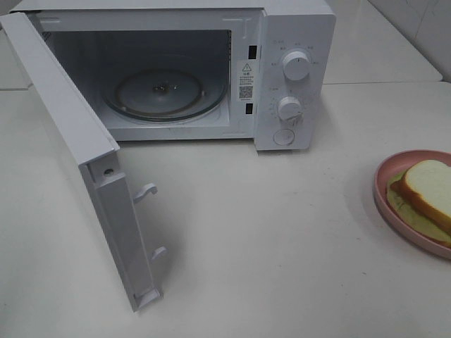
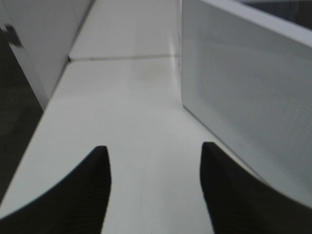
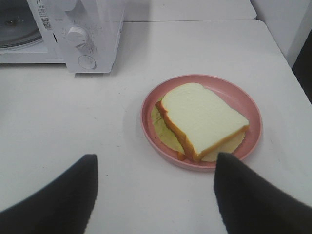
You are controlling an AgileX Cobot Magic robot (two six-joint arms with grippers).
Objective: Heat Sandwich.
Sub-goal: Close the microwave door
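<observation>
The sandwich (image 1: 428, 189), white bread with a brown crust and green lettuce under it, lies on a pink plate (image 1: 384, 186) at the table's right edge. The right wrist view shows the sandwich (image 3: 200, 117) on the plate (image 3: 248, 105) just ahead of my right gripper (image 3: 156, 158), which is open and empty and hovers short of the plate. The white microwave (image 1: 296, 70) stands at the back with its door (image 1: 77, 134) swung wide open and its glass turntable (image 1: 165, 95) bare. My left gripper (image 2: 155, 147) is open over the tabletop beside the door panel (image 2: 243, 83). Neither arm shows in the high view.
The open door reaches far out over the table's left half, with two latch hooks (image 1: 146, 190) on its edge. Two knobs (image 1: 296, 65) and a button sit on the microwave's right panel. A wall (image 2: 44, 44) runs along the table's right side.
</observation>
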